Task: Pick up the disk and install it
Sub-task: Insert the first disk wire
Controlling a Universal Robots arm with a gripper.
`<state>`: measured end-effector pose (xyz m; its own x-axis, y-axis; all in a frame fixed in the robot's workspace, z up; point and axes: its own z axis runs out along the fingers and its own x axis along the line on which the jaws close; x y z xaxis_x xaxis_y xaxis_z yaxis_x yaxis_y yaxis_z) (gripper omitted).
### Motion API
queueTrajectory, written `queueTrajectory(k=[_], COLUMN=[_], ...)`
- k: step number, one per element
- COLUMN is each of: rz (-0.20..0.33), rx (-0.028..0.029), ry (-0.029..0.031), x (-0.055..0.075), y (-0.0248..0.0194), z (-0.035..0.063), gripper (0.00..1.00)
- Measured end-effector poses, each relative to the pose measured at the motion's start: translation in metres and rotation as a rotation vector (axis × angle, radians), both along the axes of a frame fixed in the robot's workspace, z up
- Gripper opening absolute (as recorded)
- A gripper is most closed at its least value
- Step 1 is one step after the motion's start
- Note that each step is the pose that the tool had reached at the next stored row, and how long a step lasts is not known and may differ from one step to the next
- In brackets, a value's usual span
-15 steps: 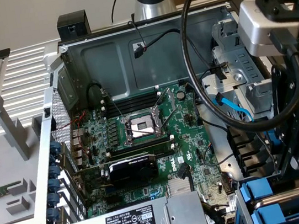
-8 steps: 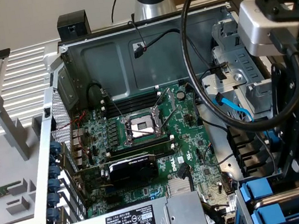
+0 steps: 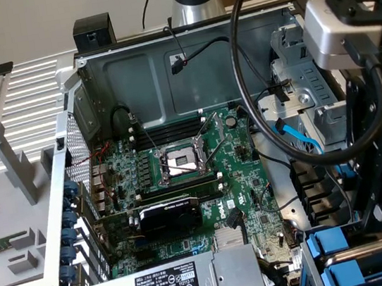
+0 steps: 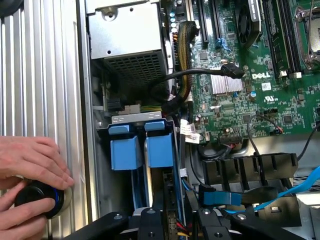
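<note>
My claw [image 4: 175, 220] hangs over the seated disk [image 4: 159, 150], fingers apart and empty; installing looks finished, withdrawal needs a straight lift.

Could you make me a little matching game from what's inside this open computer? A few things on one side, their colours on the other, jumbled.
Things:
1. circuit board
2. drive rails
3. power supply box
4. round knob under a person's hand

Colours:
A. silver-grey metal
B. black
C. green
D. bright blue

Pairs: 1-C, 2-D, 3-A, 4-B
</note>
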<state>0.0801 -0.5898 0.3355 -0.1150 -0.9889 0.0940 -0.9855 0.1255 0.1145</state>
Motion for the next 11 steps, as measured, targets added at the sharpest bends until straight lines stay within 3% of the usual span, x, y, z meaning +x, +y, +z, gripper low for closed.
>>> queueTrajectory(k=[5,11], rz=[0.0,0.0], rx=[-0.0064,-0.0101], ry=[-0.001,-0.0024], x=[-0.001,-0.001], y=[0.0002,0.0002], z=[0.0092,0.025], gripper=[0.31,0.31])
